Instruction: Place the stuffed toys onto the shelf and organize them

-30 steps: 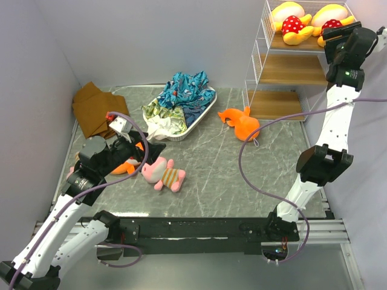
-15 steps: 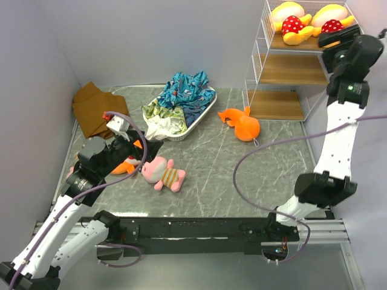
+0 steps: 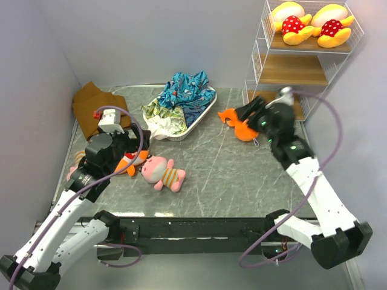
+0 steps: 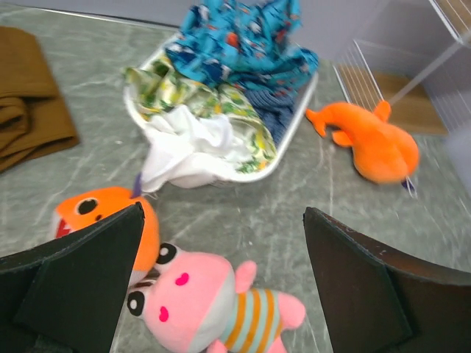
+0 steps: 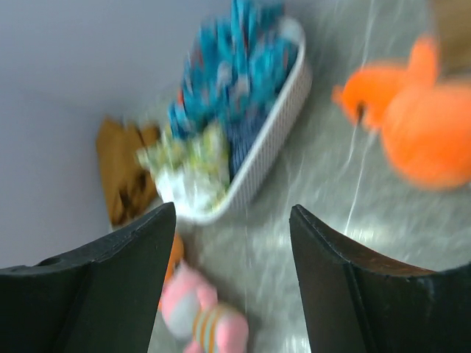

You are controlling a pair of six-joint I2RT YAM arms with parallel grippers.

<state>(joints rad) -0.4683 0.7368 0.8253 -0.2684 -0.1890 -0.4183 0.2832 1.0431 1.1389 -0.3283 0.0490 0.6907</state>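
Two yellow toys (image 3: 293,24) (image 3: 331,25) with red dotted bodies lie on the top board of the white wire shelf (image 3: 290,69). A pink striped toy (image 3: 162,174) (image 4: 199,309) lies on the table beside an orange shark (image 3: 128,163) (image 4: 110,220). A second orange shark (image 3: 243,125) (image 4: 375,143) (image 5: 419,132) lies near the shelf's foot. My left gripper (image 3: 134,148) (image 4: 223,213) is open and empty, above the pink toy and the left shark. My right gripper (image 3: 245,113) (image 5: 233,208) is open and empty, high over the table. A bit of pink (image 3: 75,160) shows behind my left arm.
A white oval tray (image 3: 202,115) (image 4: 291,125) holds a blue-patterned cloth heap (image 3: 184,90) (image 4: 235,44) at the back middle. A brown folded cloth (image 3: 91,109) (image 4: 29,125) lies at the back left. The shelf's two lower boards (image 3: 290,69) are bare. The right wrist view is blurred.
My right arm has swung down from the shelf's top board to a point still high over the table. My left gripper has drawn back a little to the left.
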